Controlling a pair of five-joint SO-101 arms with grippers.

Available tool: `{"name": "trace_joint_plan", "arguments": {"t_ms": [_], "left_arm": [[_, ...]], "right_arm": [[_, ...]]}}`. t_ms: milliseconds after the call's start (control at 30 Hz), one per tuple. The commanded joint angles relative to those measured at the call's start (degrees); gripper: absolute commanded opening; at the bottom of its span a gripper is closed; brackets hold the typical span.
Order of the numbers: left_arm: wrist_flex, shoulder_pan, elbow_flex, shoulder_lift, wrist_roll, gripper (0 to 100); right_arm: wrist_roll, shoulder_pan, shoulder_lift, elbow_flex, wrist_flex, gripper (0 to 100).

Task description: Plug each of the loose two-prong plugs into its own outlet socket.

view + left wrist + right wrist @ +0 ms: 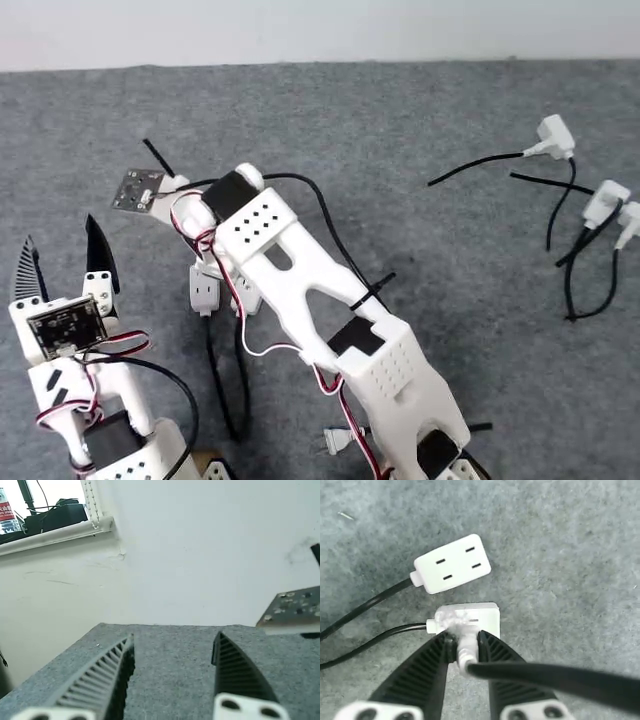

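Two pincers: right pincer (465,636) clamps a white plug (464,655) against a socket (479,615), left pincer (172,645) gapes empty.

Left claw (175,639) gapes wide (aimed level, seemingly); right claw (465,637) pinched shut, pointing down.

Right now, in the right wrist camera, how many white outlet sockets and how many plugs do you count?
White rectangular plastic outlet sockets: 2
White plastic plug, gripped in the right end effector: 1
Total: 3
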Motion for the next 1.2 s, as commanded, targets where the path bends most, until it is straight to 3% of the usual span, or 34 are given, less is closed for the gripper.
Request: {"name": "trace_joint_plan", "arguments": {"t_ms": [0, 233, 700, 1167], "left_arm": [[-1.6, 0.4, -0.6, 0.1, 0.6, 24], [-1.6, 0.4, -0.6, 0.1, 0.5, 24], [-1.6, 0.9, -0.1, 0.2, 0.6, 24], [-1.3, 14.0, 0.4, 0.1, 0.7, 24]], "right_arm": [[-4.0, -0.7, 0.3, -1.1, -2.9, 0.8], [-5.6, -0.8, 1.5, -1.1, -8.4, 0.8], [-3.3, 0.2, -1.5, -3.2, -1.7, 0.8], [-5.2, 2.7, -22.5, -5.1, -1.0, 0.8]]}}
